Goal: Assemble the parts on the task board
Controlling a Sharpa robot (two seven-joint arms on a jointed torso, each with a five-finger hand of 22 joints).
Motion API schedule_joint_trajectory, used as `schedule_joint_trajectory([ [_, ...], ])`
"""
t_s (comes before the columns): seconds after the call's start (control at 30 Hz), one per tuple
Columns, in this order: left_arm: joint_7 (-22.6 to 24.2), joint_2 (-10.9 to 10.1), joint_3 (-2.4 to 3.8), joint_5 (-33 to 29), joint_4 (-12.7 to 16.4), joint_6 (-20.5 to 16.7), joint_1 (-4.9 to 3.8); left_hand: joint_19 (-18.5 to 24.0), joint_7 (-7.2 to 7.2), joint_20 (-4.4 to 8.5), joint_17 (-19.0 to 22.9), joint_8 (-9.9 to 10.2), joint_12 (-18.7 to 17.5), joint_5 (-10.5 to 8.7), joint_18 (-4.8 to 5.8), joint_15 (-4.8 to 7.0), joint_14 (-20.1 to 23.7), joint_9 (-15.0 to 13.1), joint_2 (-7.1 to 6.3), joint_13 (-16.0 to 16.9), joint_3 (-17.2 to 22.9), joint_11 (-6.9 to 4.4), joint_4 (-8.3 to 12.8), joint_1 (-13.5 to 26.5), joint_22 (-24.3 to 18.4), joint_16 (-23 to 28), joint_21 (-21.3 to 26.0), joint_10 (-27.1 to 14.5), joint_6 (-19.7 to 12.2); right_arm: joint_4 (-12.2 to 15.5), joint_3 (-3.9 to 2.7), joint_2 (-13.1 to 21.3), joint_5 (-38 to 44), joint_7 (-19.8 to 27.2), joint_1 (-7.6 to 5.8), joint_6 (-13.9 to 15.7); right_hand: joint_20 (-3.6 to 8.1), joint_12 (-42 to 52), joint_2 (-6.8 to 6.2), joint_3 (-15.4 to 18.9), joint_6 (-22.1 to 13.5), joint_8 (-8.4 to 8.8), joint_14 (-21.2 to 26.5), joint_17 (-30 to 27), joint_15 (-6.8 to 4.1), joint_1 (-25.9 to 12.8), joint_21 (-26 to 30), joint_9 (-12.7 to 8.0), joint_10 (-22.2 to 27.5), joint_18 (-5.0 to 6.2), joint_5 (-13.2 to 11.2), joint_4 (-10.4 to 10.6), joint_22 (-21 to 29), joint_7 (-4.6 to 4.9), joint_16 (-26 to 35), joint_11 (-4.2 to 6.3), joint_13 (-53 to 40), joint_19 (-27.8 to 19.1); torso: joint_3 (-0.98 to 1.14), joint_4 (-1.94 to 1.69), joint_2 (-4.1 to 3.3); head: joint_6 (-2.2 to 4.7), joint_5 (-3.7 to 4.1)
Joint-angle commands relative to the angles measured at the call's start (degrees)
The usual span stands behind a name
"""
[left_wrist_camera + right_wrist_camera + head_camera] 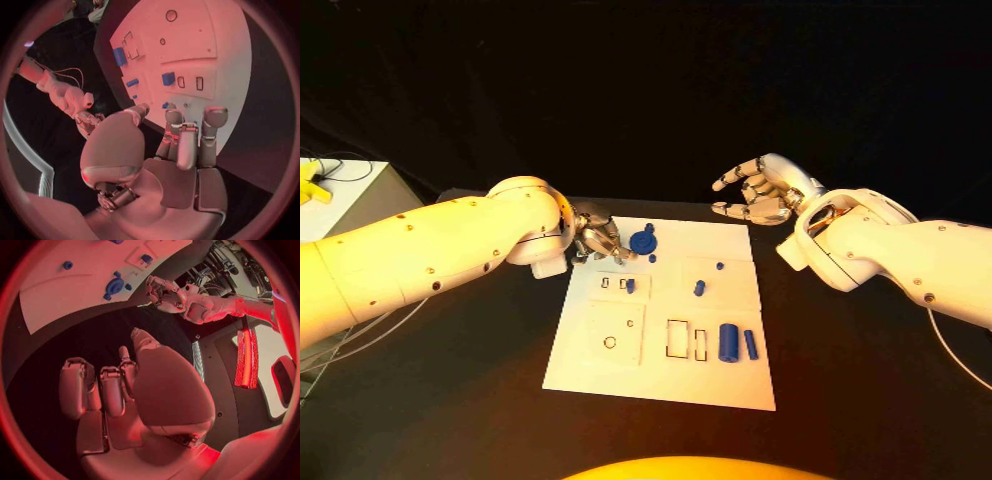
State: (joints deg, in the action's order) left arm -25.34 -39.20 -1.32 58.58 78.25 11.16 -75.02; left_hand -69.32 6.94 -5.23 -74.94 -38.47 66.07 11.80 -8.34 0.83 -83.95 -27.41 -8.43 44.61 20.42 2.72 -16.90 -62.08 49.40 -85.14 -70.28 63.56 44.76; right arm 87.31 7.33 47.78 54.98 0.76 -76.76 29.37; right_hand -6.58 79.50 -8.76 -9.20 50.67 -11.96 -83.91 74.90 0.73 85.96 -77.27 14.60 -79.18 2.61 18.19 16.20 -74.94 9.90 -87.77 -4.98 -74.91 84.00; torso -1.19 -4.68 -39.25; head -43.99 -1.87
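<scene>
At the task board point(589, 370) far edge, the left hand point(599, 240) hovers empty beside the round blue part point(643, 241) — fingers loosely apart. Right hand point(759, 190) waits empty, spread. Judged next: grasp the small blue block on the small plate.

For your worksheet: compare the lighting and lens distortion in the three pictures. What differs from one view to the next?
Head view: warm yellow light on the left arm, the task board evenly lit, its edges straight, background black. Left wrist view: reddish cast, fisheye circle, the board's edges bend behind the left hand. Right wrist view: stronger red cast, same curved distortion round the right hand, with a bright red strip at one side.
</scene>
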Motion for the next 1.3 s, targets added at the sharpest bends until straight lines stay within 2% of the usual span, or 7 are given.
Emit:
schedule_joint_trajectory([
  [0.03,-3.3,1.2,-0.05,5.6,-1.0,7.9,-0.24,0.2,-0.12,0.39,-1.7,-0.6,-0.1,-0.01,0.51,0.34,-1.3,-0.5,0.13,-0.5,-0.8,-0.21,0.1,1.0,-0.4,0.4,0.2,-0.5,-0.1,-0.4,-0.03,-0.1,-1.4,1.1,-0.07,-0.6,0.21,-0.1,-0.34,-0.3,-0.4,-0.14,-4.5,9.6,-0.14,-0.5,0.2,-0.1,0.3,0.58,0.3,0.1,-5.6,0.05,0.4,-0.04,-4.6,0.0,-0.01,0.05,-0.10,-0.08,-0.15],
  [0.17,-3.7,2.5,-0.22,6.7,-2.1,9.5,-0.34,0.7,-0.12,0.41,-1.3,-1.0,-0.6,-0.32,0.38,0.34,-1.1,-0.9,0.36,-1.3,-1.6,-0.20,0.1,1.8,-1.2,0.7,0.6,-1.3,-0.6,-0.7,-0.03,-0.2,-0.9,0.9,-0.09,-0.5,0.19,-0.2,-0.47,-0.5,-0.6,-0.12,-4.4,9.5,-0.13,-0.4,0.4,-0.1,0.4,0.61,0.5,0.0,-5.5,0.07,0.4,-0.05,-4.5,-0.1,0.06,0.21,-0.24,-0.03,-0.41],
  [0.33,-3.8,3.7,-0.37,6.9,-2.9,10.0,-0.36,0.8,-0.10,0.41,-1.3,-1.1,-0.7,-0.35,0.37,0.33,-1.1,-1.0,0.35,-1.5,-1.8,-0.17,0.1,1.9,-1.3,0.7,0.7,-1.5,-0.8,-0.9,-0.03,-0.4,-0.7,0.6,-0.10,-0.5,0.18,-0.2,-0.56,-0.6,-0.7,-0.10,-4.4,9.5,-0.12,-0.5,0.3,-0.2,0.4,0.60,0.6,0.0,-5.6,0.09,0.4,-0.08,-4.5,0.0,-0.10,0.13,-0.24,-0.15,-0.14],
  [0.6,-4.0,5.2,-0.93,6.9,-4.1,11.7,-0.36,1.1,-0.06,0.39,-1.0,-1.2,-1.1,-0.32,0.27,0.29,-0.9,-1.2,0.51,-2.2,-2.0,-0.13,0.1,1.8,-1.8,0.8,1.0,-2.1,-1.0,-1.0,-0.03,-0.7,0.7,0.5,-0.09,-0.3,0.17,-0.2,-0.66,-0.8,-0.9,-0.09,-4.4,9.5,-0.09,-0.7,0.5,-0.2,0.4,0.62,0.9,0.0,-5.5,0.13,0.5,-0.10,-4.4,-0.1,-0.05,0.01,-0.18,-0.32,-0.02],
  [0.87,-4.1,6.0,-1.13,6.9,-4.9,12.8,-0.35,1.4,0.02,0.34,-0.9,-1.3,-1.3,-0.20,0.22,0.23,-0.8,-1.4,0.67,-2.5,-2.1,-0.06,0.2,1.5,-2.2,0.9,1.2,-2.6,-1.4,-1.0,-0.03,-1.0,1.3,0.3,-0.09,-0.3,0.16,-0.2,-0.69,-0.9,-0.9,-0.10,-4.4,9.5,-0.08,-0.7,0.5,-0.2,0.4,0.62,1.0,0.0,-5.5,0.13,0.5,-0.11,-4.4,-0.1,-0.11,0.06,-0.22,-0.56,-0.01],
  [1.0,-4.1,6.3,-1.22,6.7,-5.2,13.3,-0.33,1.5,0.04,0.32,-0.8,-1.4,-1.4,-0.16,0.21,0.21,-0.8,-1.4,0.71,-2.6,-2.1,-0.04,0.2,1.3,-2.3,0.9,1.3,-2.7,-1.5,-1.1,-0.03,-1.1,1.6,0.2,-0.09,-0.4,0.13,-0.2,-1.11,-2.0,-1.0,-0.33,-4.4,9.5,-0.06,-0.8,0.6,-0.2,0.5,0.62,2.6,-0.1,-5.5,0.17,0.5,-0.13,-4.3,0.0,-0.07,0.07,-0.28,-0.58,-0.07],
  [1.3,-4.0,6.8,-1.42,5.6,-5.3,13.4,-0.29,1.7,0.10,0.26,-0.8,-1.5,-1.4,-0.01,0.16,0.15,-0.7,-1.6,0.89,-2.6,-2.2,0.01,0.2,0.8,-2.6,1.0,1.4,-3.0,-1.8,-1.1,-0.03,-1.3,1.8,-0.1,-0.09,-0.6,0.13,-0.2,-1.32,-2.6,-1.1,-0.45,-4.4,9.5,-0.05,-1.0,0.6,-0.2,0.6,0.62,3.3,-0.1,-5.5,0.19,0.5,-0.14,-4.2,0.0,-0.12,-0.01,-0.27,-0.77,0.08],
])
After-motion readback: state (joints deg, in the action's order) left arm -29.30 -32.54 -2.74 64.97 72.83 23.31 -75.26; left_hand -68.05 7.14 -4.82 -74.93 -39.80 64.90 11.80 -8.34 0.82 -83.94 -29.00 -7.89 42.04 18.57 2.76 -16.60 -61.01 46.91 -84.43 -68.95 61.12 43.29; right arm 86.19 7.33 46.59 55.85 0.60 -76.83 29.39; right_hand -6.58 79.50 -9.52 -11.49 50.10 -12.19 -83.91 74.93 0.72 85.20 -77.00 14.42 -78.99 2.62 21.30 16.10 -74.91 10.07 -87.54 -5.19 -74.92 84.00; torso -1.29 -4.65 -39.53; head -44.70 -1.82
